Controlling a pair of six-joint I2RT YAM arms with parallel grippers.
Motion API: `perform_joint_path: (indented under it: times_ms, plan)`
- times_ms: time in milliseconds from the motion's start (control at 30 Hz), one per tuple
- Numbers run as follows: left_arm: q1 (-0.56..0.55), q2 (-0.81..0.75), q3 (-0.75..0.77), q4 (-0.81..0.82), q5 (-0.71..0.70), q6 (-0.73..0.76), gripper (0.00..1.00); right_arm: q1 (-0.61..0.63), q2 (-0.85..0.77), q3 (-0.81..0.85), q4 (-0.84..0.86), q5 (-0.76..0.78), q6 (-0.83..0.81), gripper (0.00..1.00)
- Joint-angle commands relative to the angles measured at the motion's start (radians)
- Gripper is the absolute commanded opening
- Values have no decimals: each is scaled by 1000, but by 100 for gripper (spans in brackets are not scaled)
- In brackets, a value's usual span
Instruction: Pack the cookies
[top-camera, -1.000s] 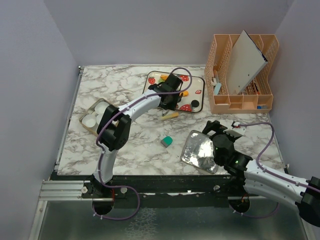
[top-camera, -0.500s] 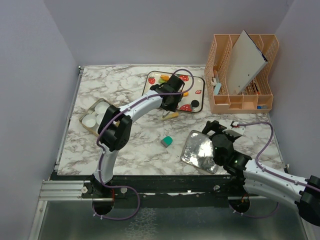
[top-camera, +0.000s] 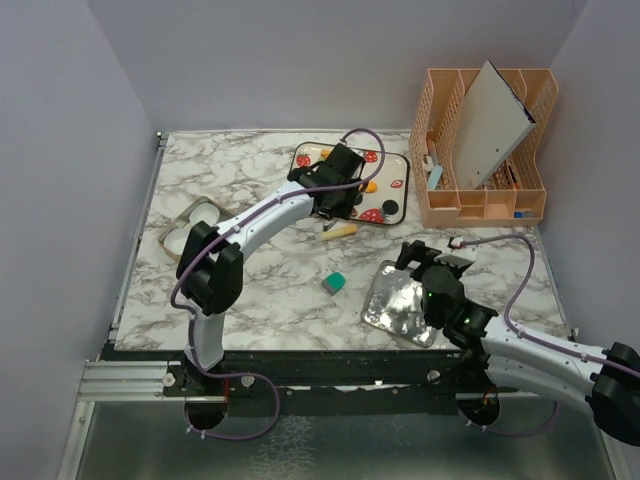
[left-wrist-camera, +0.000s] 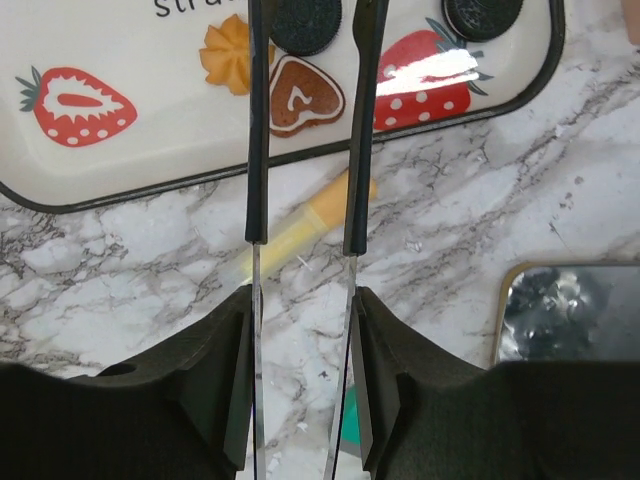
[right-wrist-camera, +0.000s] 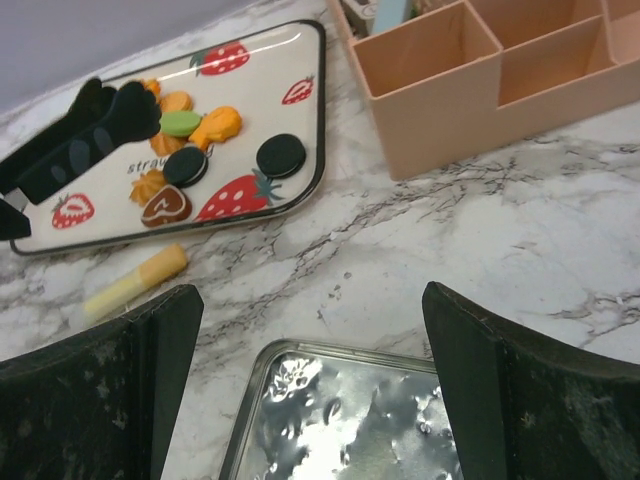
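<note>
The cookies lie on a white strawberry-print tray (top-camera: 398, 172). In the left wrist view a black cookie (left-wrist-camera: 305, 22) and a brown heart cookie (left-wrist-camera: 305, 95) sit between my fingers, with an orange flower cookie (left-wrist-camera: 228, 55) to the left and another black cookie (left-wrist-camera: 482, 15) to the right. My left gripper (left-wrist-camera: 310, 40) (top-camera: 340, 192) is open and empty, raised over the tray's near edge. The right wrist view shows green (right-wrist-camera: 180, 123), orange (right-wrist-camera: 218, 122) and black (right-wrist-camera: 282, 155) cookies. My right gripper (right-wrist-camera: 310, 400) (top-camera: 425, 265) is wide open over a silver tin lid (right-wrist-camera: 360, 430) (top-camera: 398, 305).
A yellow stick (top-camera: 338, 231) lies just in front of the tray. A teal block (top-camera: 334, 283) sits mid-table. A tin with white cups (top-camera: 190, 225) is at the left. A peach organizer (top-camera: 485, 150) holding a white board stands at the back right.
My left arm's elbow has swung down and to the left, covering more of the tin with cups, and its gripper has risen a little. My right gripper has shifted a little left.
</note>
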Motion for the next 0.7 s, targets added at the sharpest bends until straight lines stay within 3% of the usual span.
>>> perform_joint_path:
  times_ms: [0, 400, 667]
  plan:
    - [-25, -118, -72, -3, 44, 18, 43, 2, 39, 41, 47, -155, -98, 100]
    - [-84, -360, -312, 61, 167, 67, 42, -1, -15, 134, -77, -365, 189, 100]
    - [-151, -489, -454, 171, 248, 70, 42, -19, -42, 112, -19, -426, 387, 100]
